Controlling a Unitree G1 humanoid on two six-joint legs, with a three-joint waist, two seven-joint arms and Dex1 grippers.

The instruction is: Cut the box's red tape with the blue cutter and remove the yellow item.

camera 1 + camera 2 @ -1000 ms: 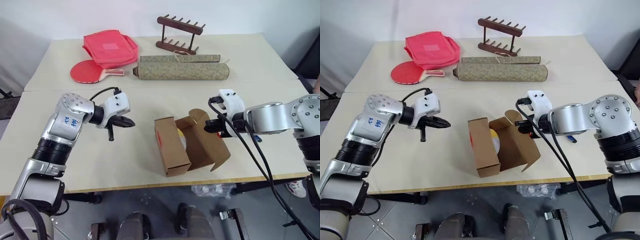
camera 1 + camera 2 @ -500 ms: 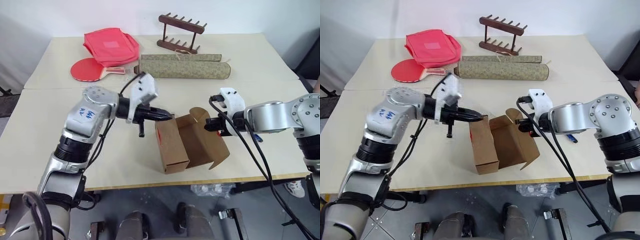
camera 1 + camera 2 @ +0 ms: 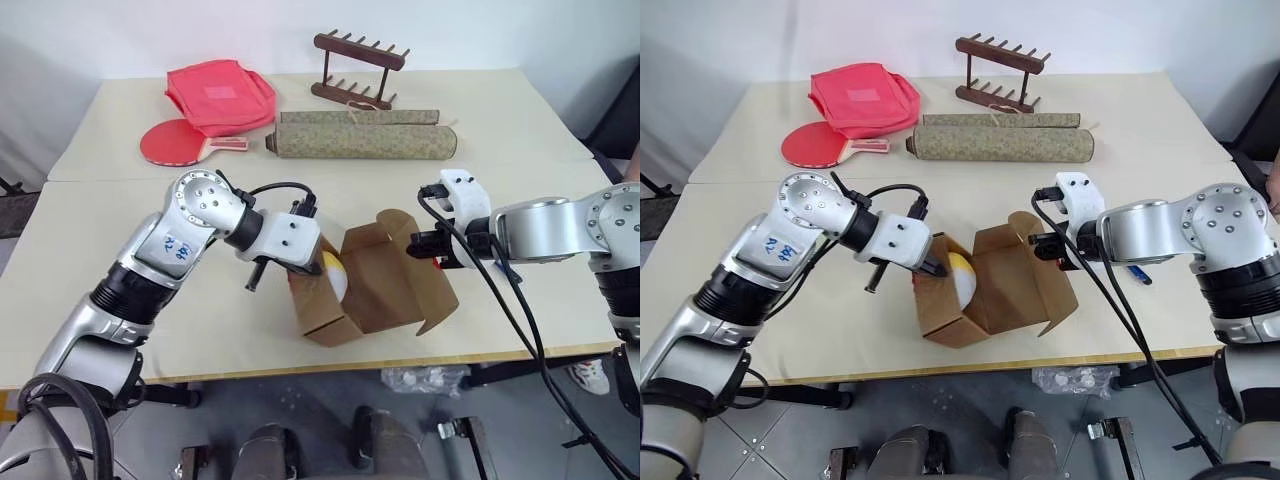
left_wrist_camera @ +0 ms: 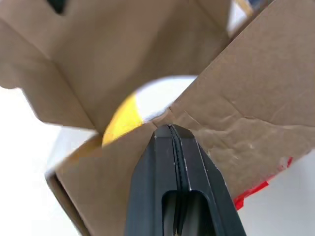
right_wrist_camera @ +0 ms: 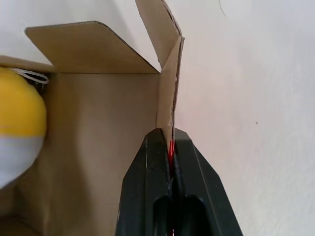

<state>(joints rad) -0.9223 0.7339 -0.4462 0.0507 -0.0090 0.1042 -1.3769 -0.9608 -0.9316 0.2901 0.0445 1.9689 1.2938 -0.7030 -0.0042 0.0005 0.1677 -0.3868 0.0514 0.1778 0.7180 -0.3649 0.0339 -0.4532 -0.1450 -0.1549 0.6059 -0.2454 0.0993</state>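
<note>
Box open, item showing, both my grippers pressed together at the carton

My right gripper (image 5: 172, 142) pinches a box (image 3: 1005, 275) flap edge, a sliver of red tape (image 5: 171, 150) between its fingers. My left gripper (image 4: 171, 132) is clamped shut, empty, tips against the box's near wall. The yellow item (image 3: 961, 277) sits inside the box mouth, beside my left fingertips. A thin blue thing that may be the cutter (image 3: 1138, 275) lies on the table just right of the box, behind my right arm. Risks, as I judge them: shut left fingers cannot grasp the item and would push it deeper; the tilted box could tip or tear at the pinched flap. No readable labels on the box; my left arm's marking is illegible.
</note>
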